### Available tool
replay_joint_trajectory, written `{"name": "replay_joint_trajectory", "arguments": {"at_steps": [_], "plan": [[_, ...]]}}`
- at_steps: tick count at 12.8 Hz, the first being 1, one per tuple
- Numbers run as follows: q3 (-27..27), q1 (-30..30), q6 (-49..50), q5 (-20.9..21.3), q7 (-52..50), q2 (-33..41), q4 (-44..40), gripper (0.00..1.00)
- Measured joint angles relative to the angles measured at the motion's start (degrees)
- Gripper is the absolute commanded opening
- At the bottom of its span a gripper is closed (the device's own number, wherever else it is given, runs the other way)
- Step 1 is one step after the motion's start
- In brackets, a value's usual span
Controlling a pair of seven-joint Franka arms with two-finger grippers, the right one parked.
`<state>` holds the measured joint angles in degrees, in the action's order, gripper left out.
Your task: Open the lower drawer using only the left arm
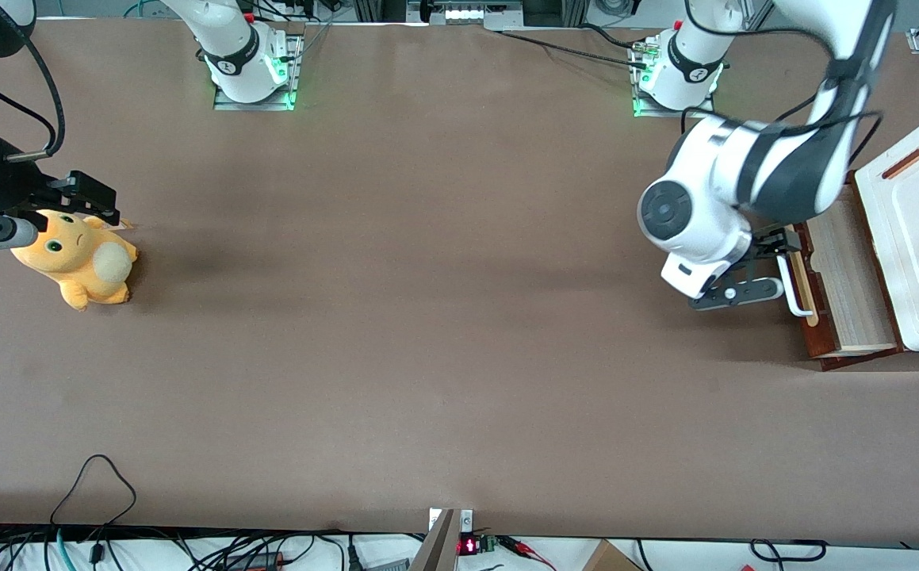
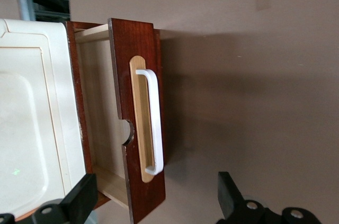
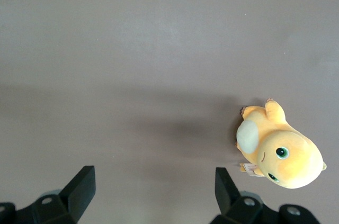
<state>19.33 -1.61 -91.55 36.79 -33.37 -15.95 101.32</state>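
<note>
At tabletop's working-arm end, lower drawer sits pulled out w/ pale interior showing; left arm's tool spread wide, just beside white handle, not gripping. Brown surface, cables along edges.

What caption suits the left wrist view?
Open gripper in front of the partly opened lower drawer and its white handle.

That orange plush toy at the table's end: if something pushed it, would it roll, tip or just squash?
The orange plush toy looks soft, so it would probably squash and slide, not roll. It lies on its side, so little tipping is left. It is likely light for its size. The working arm's black pincer is open at the reddish-brown lower drawer.
</note>
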Motion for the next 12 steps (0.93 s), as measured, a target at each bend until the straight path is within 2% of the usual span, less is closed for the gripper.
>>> {"name": "replay_joint_trajectory", "arguments": {"at_steps": [2,5,7,9,12], "plan": [[-1.74,1.07,-0.10,-10.08,4.93,4.03,-1.73,1.00],[-8.47,1.77,-0.30,-25.19,13.80,9.20,-5.54,1.00],[-13.43,1.82,-0.30,-32.72,20.65,11.42,-7.09,1.00],[-16.75,1.81,-0.43,-36.22,26.59,12.43,-7.28,1.00],[-17.33,1.35,-0.69,-36.94,28.34,12.99,-7.27,1.00]]}}
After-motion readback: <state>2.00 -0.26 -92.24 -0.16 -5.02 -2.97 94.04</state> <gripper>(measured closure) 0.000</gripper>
